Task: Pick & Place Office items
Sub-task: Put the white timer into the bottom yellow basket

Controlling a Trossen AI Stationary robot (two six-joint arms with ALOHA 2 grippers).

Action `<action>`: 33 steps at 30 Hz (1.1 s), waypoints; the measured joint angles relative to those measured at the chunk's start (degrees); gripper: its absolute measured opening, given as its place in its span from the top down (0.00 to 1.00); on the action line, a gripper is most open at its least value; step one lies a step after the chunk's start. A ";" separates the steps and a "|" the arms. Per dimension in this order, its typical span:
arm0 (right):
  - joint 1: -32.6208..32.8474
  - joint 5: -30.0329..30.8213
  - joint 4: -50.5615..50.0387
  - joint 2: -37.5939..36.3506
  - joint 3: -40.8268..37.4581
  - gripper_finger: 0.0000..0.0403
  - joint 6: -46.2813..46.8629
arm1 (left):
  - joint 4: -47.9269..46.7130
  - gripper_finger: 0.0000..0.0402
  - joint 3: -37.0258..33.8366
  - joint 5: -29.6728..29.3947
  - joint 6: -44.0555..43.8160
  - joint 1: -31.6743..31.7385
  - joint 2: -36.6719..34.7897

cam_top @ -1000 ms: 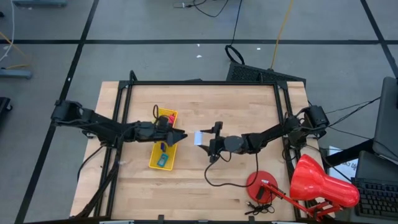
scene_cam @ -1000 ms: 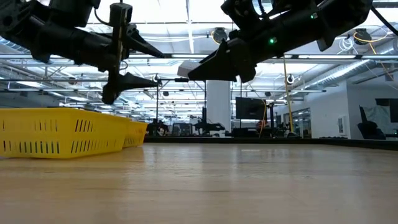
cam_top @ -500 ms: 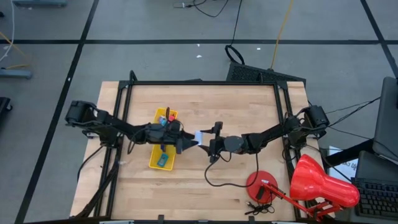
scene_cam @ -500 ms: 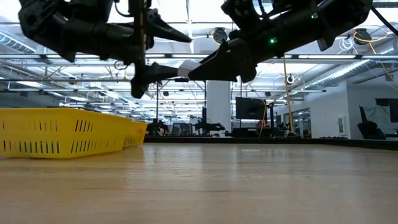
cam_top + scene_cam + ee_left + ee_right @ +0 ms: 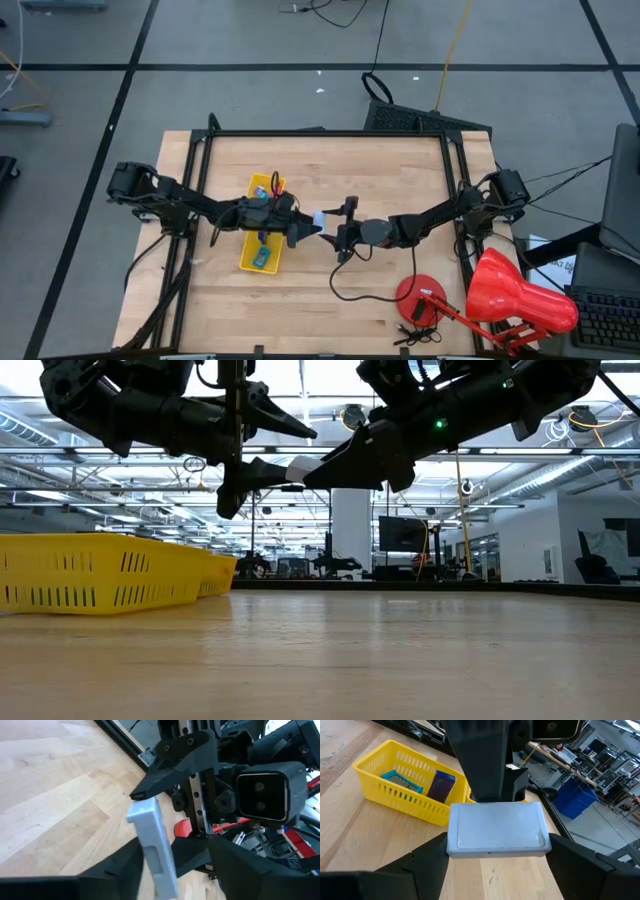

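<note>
My right gripper (image 5: 328, 226) is shut on a pale blue-and-white flat piece (image 5: 495, 835) above the table's middle. My left gripper (image 5: 308, 232) is open and faces it from the left. Its fingers (image 5: 120, 870) stand on either side of the piece (image 5: 152, 845); I cannot tell whether they touch it. The long yellow tray (image 5: 262, 240) stands left of both grippers. A teal piece (image 5: 400, 780) and a purple piece (image 5: 442, 785) lie in the tray. My right gripper pinches the piece between its two fingers (image 5: 420, 865), one on each short end. One end (image 5: 142, 807) shows under a fingertip in the left wrist view. The fingers come level from the table's right side. The piece is lifted clear of the table (image 5: 297, 468).
A large red desk lamp (image 5: 520, 295) with a round base (image 5: 420, 295) stands at the table's near right corner, with a black cable (image 5: 350, 290) running from it. Bare wood (image 5: 340, 170) lies on the far side of the grippers.
My left gripper has gone from above the yellow tray toward the table's right, up to the piece held by my right gripper, and has risen slightly. My right gripper and the piece have kept still.
</note>
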 joint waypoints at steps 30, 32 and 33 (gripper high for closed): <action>1.09 5.50 -2.32 0.07 -0.02 0.25 9.54 | -0.19 0.87 0.07 3.07 16.86 5.42 -7.79; 1.07 5.64 -4.17 -0.38 -0.04 0.27 10.61 | -1.60 0.87 0.11 2.55 18.33 5.42 -10.22; 1.07 5.62 -5.35 -1.08 -0.04 0.28 11.11 | -3.11 0.87 0.10 2.50 18.86 5.47 -11.33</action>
